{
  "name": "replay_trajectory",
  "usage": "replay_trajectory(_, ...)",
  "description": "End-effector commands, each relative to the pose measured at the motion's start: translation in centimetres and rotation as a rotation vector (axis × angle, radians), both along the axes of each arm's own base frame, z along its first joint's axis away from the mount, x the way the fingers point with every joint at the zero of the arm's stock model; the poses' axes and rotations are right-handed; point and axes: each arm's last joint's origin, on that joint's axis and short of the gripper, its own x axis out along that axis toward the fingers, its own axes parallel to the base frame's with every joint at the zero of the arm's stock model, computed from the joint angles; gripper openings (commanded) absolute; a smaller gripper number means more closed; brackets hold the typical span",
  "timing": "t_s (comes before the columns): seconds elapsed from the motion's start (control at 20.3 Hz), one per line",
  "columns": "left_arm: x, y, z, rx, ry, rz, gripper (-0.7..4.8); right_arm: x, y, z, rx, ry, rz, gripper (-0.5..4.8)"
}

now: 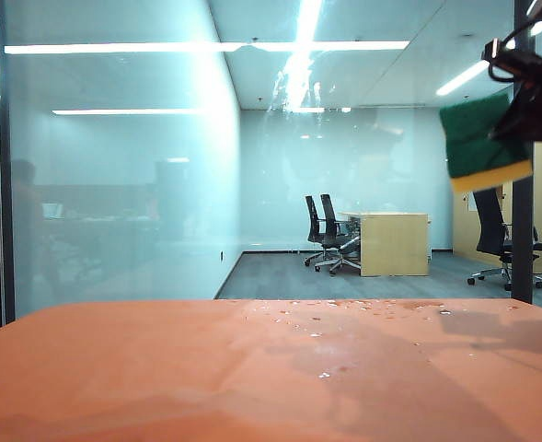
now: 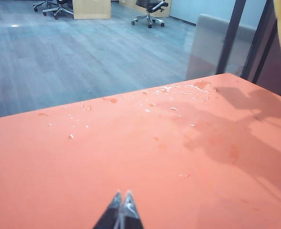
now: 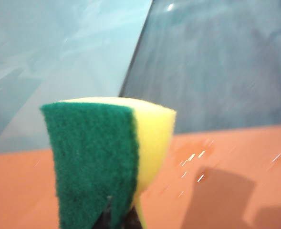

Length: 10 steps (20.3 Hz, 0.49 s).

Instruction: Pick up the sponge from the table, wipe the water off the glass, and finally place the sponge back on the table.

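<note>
Water (image 2: 178,90) droplets are lying scattered near the table's (image 1: 160,368) far edge below the glass (image 1: 114,184). The sponge (image 1: 478,147), green-faced over yellow, is being gripped aloft by the right gripper (image 3: 121,222) near the far right corner; the left gripper (image 2: 121,200) is hovering with fingers together above the near edge

The rectangular yellow foam sponge with a dark green scouring face (image 1: 480,140) hangs high at the right of the exterior view, tilted, green side toward the camera, pinched in the right claw (image 3: 121,220), well above the broad matte orange worktop (image 1: 160,378). The large bluish clear glass pane (image 1: 123,184) stands upright behind the worktop. Small clear water droplets (image 2: 173,109) lie scattered on the worktop near the glass.
</note>
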Motion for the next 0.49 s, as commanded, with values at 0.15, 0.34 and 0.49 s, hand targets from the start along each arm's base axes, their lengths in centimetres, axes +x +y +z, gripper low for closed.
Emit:
replay_trajectory(0.15, 0.0, 0.0, 0.2, 0.003, -0.009, -0.001, -0.05, -1.6, 2.0, -2.3, 0.068, 0.005, 0.079, -0.06)
replay_trajectory(0.34, 0.0, 0.0, 0.2, 0.003, -0.009, -0.002, -0.05, -2.2, 3.8, -4.6, 0.103, 0.090, 0.151, -0.06)
replay_trajectory(0.49, 0.0, 0.0, 0.1, 0.003, -0.008, -0.002, -0.05, -2.1, 5.6, -5.8, 0.106, 0.134, 0.213, -0.06)
